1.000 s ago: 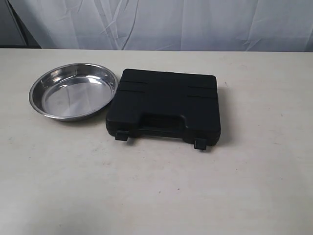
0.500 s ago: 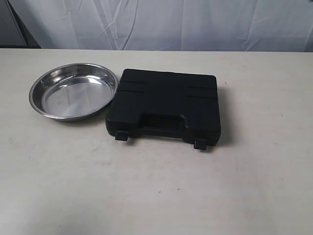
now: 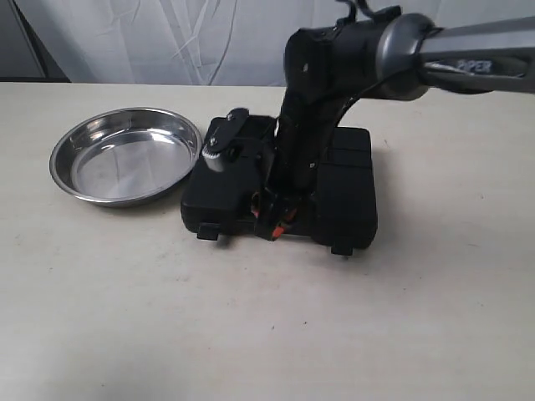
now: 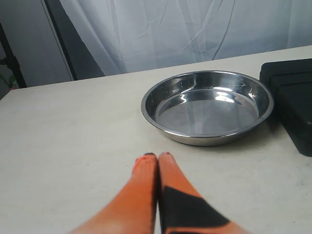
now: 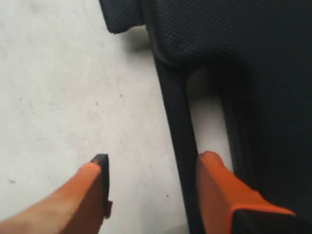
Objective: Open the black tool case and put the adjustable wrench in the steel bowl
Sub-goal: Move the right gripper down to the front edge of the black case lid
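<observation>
Black tool case [image 3: 347,196] lies shut on the pale table [image 3: 267,334], latches nearest, with the right gripper [image 5: 155,161] spread open astride its moulded handle bar, clasping nothing. The right arm [image 3: 318,100] covers the ribbed lid's middle, and the inside is hidden. Just beside its left side sits the shiny round steel bowl [image 3: 125,159]; the left gripper [image 4: 157,157] has its orange fingers pressed together, empty.

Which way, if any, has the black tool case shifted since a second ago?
No. The black tool case keeps the same gap to the steel bowl; only the right gripper has arrived over it.
</observation>
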`<act>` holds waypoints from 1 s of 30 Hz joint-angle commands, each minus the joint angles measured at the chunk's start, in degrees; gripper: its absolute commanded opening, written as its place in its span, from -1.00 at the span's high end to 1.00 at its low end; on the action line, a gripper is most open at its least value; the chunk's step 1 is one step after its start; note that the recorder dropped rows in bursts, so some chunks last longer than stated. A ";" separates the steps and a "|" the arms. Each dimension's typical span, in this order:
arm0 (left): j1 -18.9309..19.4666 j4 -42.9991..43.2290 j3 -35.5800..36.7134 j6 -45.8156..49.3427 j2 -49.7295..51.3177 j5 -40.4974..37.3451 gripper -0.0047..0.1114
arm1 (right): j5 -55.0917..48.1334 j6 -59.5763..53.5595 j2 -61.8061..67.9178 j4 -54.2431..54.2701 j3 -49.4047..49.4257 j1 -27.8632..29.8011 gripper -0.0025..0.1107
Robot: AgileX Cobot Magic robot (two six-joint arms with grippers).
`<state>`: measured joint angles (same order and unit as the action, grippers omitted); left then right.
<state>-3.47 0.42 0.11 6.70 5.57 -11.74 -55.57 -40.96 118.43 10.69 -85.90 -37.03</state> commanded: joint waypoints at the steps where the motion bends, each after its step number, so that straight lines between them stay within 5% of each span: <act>1: -0.11 -0.11 -0.11 -0.22 -0.22 0.58 0.91 | 2.92 0.53 2.42 -4.32 -0.70 -1.00 0.16; 5: -0.11 -0.11 -0.11 -0.22 -0.22 0.58 0.91 | 4.52 0.64 3.03 -5.70 -0.70 -1.00 0.38; 11: -0.11 -0.11 -0.11 -0.22 -0.22 0.58 0.91 | 5.51 0.64 3.46 -6.05 -0.70 -1.00 0.43; 15: -0.11 -0.11 -0.11 -0.22 -0.22 0.58 0.91 | 4.93 0.64 3.46 -5.91 -0.70 -1.00 0.95; 30: -0.11 -0.11 -0.11 -0.22 -0.22 0.58 0.91 | 2.24 0.77 -2.12 -5.64 -0.70 -1.00 0.96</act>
<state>-3.47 0.42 0.11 6.70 5.57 -11.74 -52.20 -41.17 118.83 4.59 -86.36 -38.04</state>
